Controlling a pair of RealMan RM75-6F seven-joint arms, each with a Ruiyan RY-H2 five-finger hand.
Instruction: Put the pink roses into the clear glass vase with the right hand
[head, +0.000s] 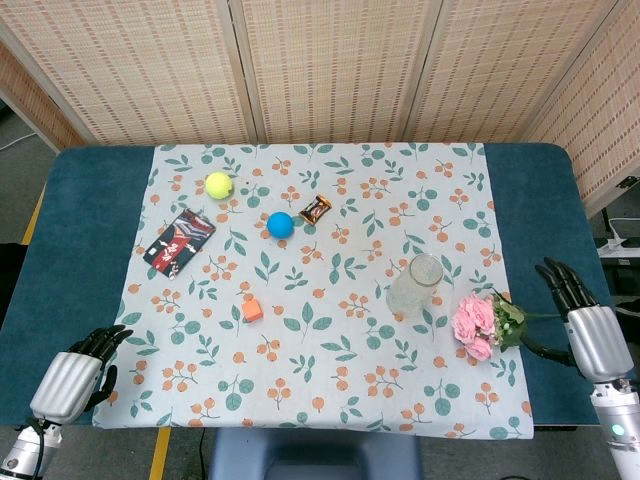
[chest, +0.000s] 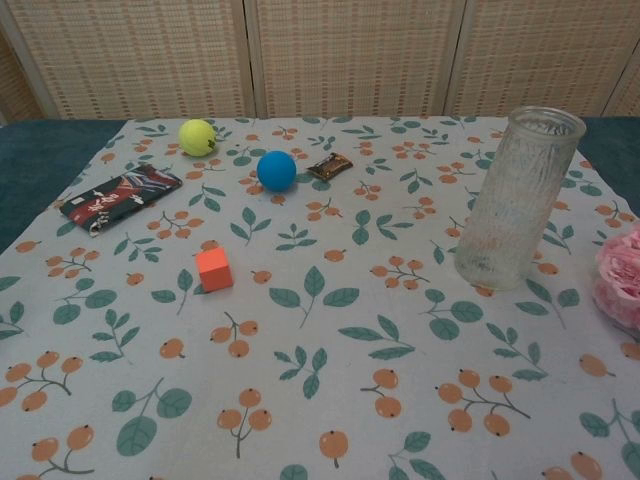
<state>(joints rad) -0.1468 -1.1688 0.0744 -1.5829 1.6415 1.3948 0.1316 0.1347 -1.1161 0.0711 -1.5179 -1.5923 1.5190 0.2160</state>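
The pink roses (head: 476, 326) lie on the tabletop (head: 330, 300) just right of the upright glass vase (head: 414, 286), their stem toward the right hand (head: 580, 322), which hovers near them with fingers spread, apparently ready to grasp.

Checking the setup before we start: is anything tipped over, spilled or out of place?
Nothing stands out. The clear glass vase stands upright and empty, and the pink roses lie on the cloth beside it, near the right hand.
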